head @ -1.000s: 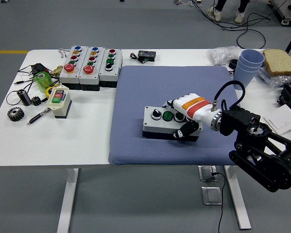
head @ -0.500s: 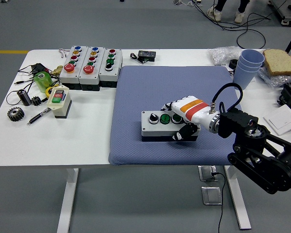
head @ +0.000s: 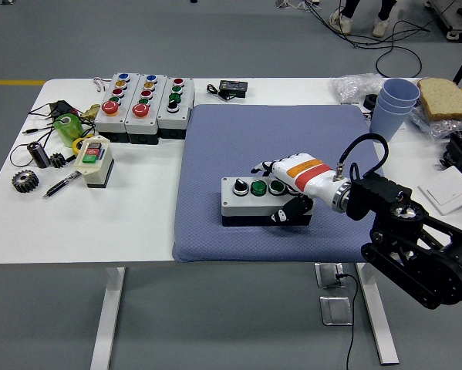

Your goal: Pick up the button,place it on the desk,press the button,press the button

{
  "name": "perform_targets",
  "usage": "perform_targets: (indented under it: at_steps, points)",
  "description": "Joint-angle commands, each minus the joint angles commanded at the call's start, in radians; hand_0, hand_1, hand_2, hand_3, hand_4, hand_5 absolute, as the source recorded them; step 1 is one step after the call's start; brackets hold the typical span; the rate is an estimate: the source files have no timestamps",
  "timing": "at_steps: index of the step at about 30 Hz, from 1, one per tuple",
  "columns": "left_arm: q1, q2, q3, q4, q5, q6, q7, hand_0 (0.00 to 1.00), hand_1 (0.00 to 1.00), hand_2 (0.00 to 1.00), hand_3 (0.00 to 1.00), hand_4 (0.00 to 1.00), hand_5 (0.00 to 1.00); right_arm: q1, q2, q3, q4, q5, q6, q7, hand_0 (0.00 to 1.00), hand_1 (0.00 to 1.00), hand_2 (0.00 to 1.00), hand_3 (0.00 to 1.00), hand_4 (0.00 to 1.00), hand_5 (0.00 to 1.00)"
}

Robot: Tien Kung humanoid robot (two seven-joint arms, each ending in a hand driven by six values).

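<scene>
Head view: lower right of centre, the right hand grips the right end of the button box, fingers over its top, thumb on its near side. The box lies on the blue pad, long axis left-right, extending left from the hand. Further button boxes stand upper left.

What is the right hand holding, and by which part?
The right hand grips the grey control box by its right end, on the blue mat.
</scene>
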Motion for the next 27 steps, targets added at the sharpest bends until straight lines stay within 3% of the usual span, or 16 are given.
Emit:
perform_targets:
  at_steps: [6,7,12,13,20,24,25,27]
  points:
    - [-0.002,0.000,-0.001,0.000,0.000,0.000,0.000,0.646,0.706,0.728,0.645,0.392,0.737,-0.002,-0.002,0.003,0.011,0.003,0.009,-0.014,0.773,0.634,0.742,0.917,0.991,0.314]
    - [-0.002,0.000,-0.001,0.000,0.000,0.000,0.000,0.646,0.705,0.727,0.645,0.391,0.736,-0.003,-0.003,0.004,0.015,0.005,0.010,-0.016,0.877,0.700,0.805,0.959,0.998,0.319]
    - [-0.003,0.000,0.006,0.000,-0.009,0.001,-0.002,0.646,0.705,0.727,0.645,0.391,0.736,-0.015,-0.011,0.019,0.052,0.028,0.002,-0.016,0.877,0.700,0.805,0.959,0.998,0.319]
    - [-0.004,0.000,0.009,0.000,-0.013,0.001,-0.003,0.647,0.705,0.727,0.645,0.391,0.735,-0.021,-0.016,0.027,0.069,0.035,-0.010,-0.013,0.948,0.787,0.870,0.998,0.998,0.323]
    - [-0.006,0.001,0.015,0.000,-0.021,0.002,-0.004,0.647,0.705,0.727,0.645,0.390,0.735,-0.054,-0.047,0.080,0.146,0.059,-0.076,-0.010,0.955,0.811,0.900,0.991,0.998,0.331]
    - [-0.007,0.000,0.016,0.000,-0.028,0.004,-0.007,0.647,0.705,0.727,0.645,0.390,0.735,-0.104,-0.091,0.142,0.219,0.076,-0.150,-0.004,0.955,0.811,0.900,0.991,0.998,0.331]
    - [-0.007,0.000,0.018,0.000,-0.031,0.004,-0.007,0.647,0.705,0.728,0.645,0.389,0.734,-0.115,-0.102,0.157,0.237,0.082,-0.170,-0.006,0.698,0.495,0.645,0.820,0.997,0.361]
    - [-0.007,0.000,0.016,0.000,-0.028,0.004,-0.007,0.647,0.705,0.728,0.645,0.389,0.734,-0.140,-0.125,0.186,0.270,0.099,-0.195,-0.009,0.698,0.495,0.645,0.820,0.997,0.361]
